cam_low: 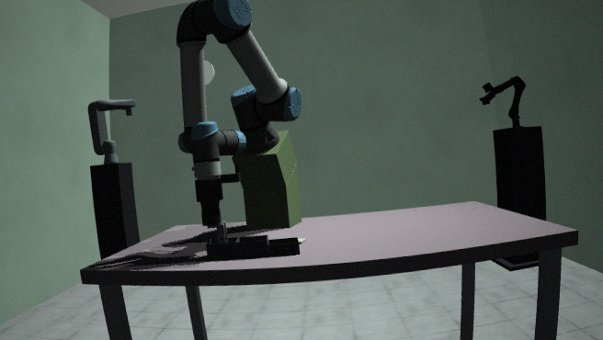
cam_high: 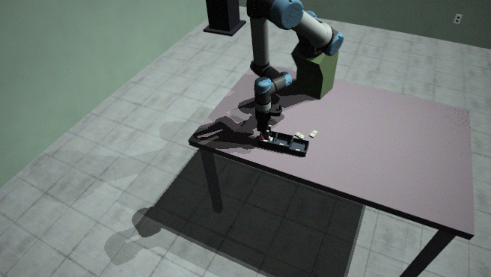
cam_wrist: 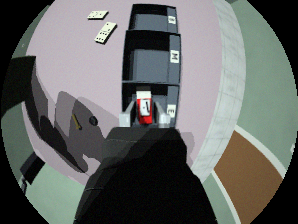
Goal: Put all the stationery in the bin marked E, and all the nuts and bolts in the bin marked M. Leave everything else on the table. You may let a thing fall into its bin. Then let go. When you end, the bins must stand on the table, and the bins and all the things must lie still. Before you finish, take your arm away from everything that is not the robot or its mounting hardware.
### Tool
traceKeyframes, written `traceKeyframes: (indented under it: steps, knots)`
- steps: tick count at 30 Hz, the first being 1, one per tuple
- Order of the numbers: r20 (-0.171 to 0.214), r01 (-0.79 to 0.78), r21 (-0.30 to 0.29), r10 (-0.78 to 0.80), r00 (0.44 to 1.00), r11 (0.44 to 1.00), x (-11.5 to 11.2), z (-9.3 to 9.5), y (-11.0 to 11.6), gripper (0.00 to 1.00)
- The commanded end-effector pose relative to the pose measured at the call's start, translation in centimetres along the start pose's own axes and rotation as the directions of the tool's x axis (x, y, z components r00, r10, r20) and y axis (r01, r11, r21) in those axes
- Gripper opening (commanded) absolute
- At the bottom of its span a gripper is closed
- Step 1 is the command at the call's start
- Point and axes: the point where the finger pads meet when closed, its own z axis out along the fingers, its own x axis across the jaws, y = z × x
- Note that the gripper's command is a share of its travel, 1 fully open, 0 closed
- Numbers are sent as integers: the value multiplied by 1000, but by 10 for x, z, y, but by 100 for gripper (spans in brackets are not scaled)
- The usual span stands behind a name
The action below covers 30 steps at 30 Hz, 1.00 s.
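My gripper is open, its fingers low in the bin marked E. A red and white block, like an eraser, lies in that bin between the fingers, with gaps at both sides. A small pale piece with a dark slit shows on top of it. The bin marked M looks empty. A brass-coloured, bolt-like thing and a small dark, nut-like thing lie on the table in the arm's shadow. The bin's floor under the block is hidden.
A third bin adjoins the M bin; its letter is unclear. Two dominoes lie beside the bins, one nearer and one farther. The bin row stands near the table's front edge.
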Motion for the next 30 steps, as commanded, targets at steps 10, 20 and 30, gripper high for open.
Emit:
traceKeyframes:
  steps: [10,20,30]
  knots:
    - [-1,0,-1,0,1000,1000,0,-3,0,62]
    - [-1,0,-1,0,1000,1000,0,-15,0,62]
    - [-1,0,-1,0,1000,1000,0,-26,0,62]
